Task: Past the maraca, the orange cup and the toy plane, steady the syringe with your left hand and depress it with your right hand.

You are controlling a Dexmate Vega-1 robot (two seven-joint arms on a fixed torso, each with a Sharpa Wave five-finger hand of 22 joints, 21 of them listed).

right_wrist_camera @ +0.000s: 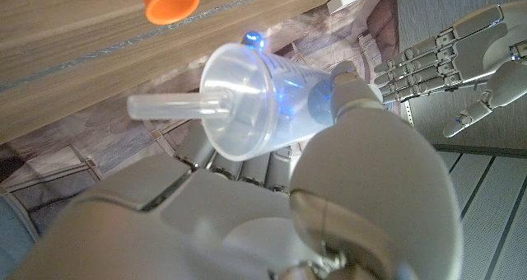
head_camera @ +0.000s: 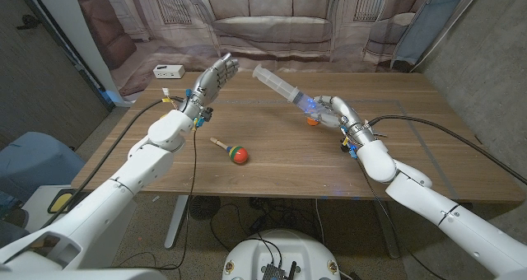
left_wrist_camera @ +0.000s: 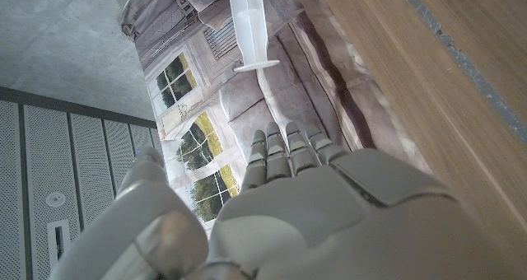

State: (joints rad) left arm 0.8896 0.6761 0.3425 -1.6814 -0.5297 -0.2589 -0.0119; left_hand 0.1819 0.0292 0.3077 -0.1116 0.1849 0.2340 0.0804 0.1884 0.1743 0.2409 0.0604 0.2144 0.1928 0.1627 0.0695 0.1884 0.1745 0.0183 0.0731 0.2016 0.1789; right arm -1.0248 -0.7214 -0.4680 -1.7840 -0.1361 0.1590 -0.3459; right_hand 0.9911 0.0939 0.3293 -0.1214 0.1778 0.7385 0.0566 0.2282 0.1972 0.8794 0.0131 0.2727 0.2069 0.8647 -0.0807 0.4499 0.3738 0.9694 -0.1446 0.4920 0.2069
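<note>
- A white power strip [head_camera: 168,72] lies at the far left of the tabletop [head_camera: 272,161], close to the printed backdrop [head_camera: 280,21] of a sofa and windows.
- The left robot hand [head_camera: 212,81] is raised above the far left part of the tabletop, fingers spread and straight, holding nothing. In the left wrist view the same robot hand [left_wrist_camera: 288,206] shows its palm, fingers [left_wrist_camera: 284,152] reaching toward the syringe's near end, with a gap between them.
- The maraca [head_camera: 231,151] lies on the tabletop nearer the robot, between the two arms, its wooden handle pointing toward the left arm and its red and green head toward the right.
- The syringe [head_camera: 280,86] is held in the air, tilted, its free end reaching toward the left robot hand, well above the wood. In the left wrist view its plunger rod and flange [left_wrist_camera: 251,25] hang in front of the backdrop.
- The right robot hand [head_camera: 332,111] grips the other end of the syringe; in the right wrist view its fingers wrap the clear barrel [right_wrist_camera: 263,99], a blue light glowing through it, with the nozzle sticking out.
- The orange cup [right_wrist_camera: 167,0] stands upright on the tabletop just behind the right robot hand; in the head view only a sliver of orange [head_camera: 312,121] shows.
</note>
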